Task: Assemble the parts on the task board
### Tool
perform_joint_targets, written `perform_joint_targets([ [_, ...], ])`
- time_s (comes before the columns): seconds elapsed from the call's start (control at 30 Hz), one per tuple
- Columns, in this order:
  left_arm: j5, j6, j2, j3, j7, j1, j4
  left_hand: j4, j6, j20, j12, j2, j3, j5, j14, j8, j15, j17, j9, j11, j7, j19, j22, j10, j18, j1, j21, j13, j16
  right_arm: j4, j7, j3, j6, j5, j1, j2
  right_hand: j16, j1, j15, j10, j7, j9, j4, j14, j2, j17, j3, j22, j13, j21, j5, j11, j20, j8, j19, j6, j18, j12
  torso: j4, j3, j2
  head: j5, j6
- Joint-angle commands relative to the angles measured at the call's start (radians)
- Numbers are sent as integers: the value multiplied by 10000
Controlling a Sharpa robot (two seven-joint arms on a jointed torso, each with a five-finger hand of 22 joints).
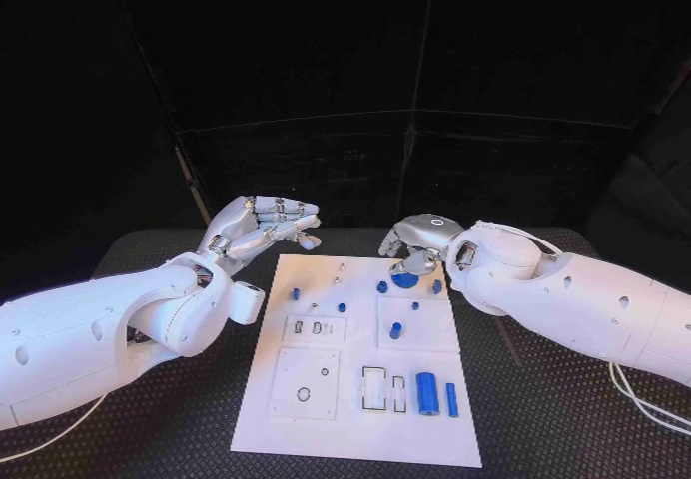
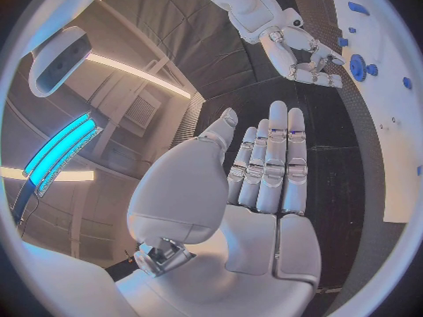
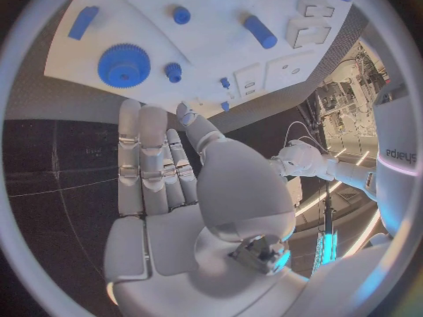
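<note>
Now both hover empty, fingers straight: left robot hand [image 1: 268, 228] at ten o'clock, right robot hand [image 1: 417, 242] at twelve over the task board [image 1: 360, 419].

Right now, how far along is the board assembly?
Early stage, it seems. Done: hard to tell; the blue gear sits on the task board, seated or not unclear. In hand: nothing; left hand and right hand are empty, fingers extended. Left: the blue cylinder and bar lie loose beside open slots.

We see bare black table [image 1: 159, 429] left of the task board [image 1: 325, 419]; the right hand [image 1: 414, 242] hangs over the blue gear [image 1: 404, 280], crowding the board's far end.
</note>
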Motion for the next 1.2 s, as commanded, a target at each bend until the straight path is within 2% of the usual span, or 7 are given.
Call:
perform_joint_targets([
  [0.03,107,49,22,8,-6,21,46,-58,66,16,-23,40,-7,-19,66,-38,-10,14,-10,-13,3,88,4,55,134,-54,40,-14,34,63,-145,-115,315,-448,3,-3,235,-30,72,74,-23,20,4,277,-113,189,120,44,12,83,143,-8,-13,15,21,41,133,56,-18,-11,133,0,-11],
  [0.17,106,33,43,8,-1,24,49,-62,62,14,-66,58,-2,-18,37,-66,0,32,-21,-5,9,79,-3,48,124,-61,32,-21,8,54,-56,-233,361,-459,2,50,316,-51,77,99,-21,27,7,232,-114,242,181,66,12,123,181,-7,-10,30,-8,108,134,58,-26,-5,176,16,-22],
  [0.47,278,-3,58,8,6,35,-12,-70,57,19,-130,68,-6,-19,-18,-111,18,60,-37,11,24,43,-19,44,111,-79,8,-26,-38,-78,18,-368,415,-460,-1,202,472,-107,92,40,8,20,25,179,-149,376,237,91,1,172,129,8,3,13,-52,134,132,28,-33,-4,160,56,-90],
  [0.73,357,-18,69,8,3,44,-60,-75,52,23,-158,73,-7,-19,-41,-132,27,74,-45,18,31,26,-27,42,107,-86,-3,-27,-58,-138,-10,-393,286,-449,-1,287,902,-185,103,57,67,14,99,200,-91,802,354,136,7,267,138,12,17,1,-59,158,136,47,-25,-5,169,72,-127],
  [0.87,366,-27,75,8,-4,52,-89,-76,52,26,-168,76,-7,-19,-52,-140,31,79,-47,20,34,18,-30,44,105,-90,-8,-27,-69,-247,-31,-396,275,-410,-1,358,1066,-271,103,92,82,13,178,176,-39,939,448,160,8,319,211,10,24,3,-73,187,137,54,-33,-17,164,71,-180],
  [1.2,371,-47,94,8,39,78,-98,-85,55,31,-194,94,2,-18,-77,-158,38,94,-53,25,37,2,-38,50,103,-85,-20,-26,-92,-478,-71,-399,622,-374,-1,541,1474,-314,100,186,75,26,235,167,51,1317,744,218,4,440,168,3,24,36,-99,364,138,56,-33,-20,183,101,-280],
])
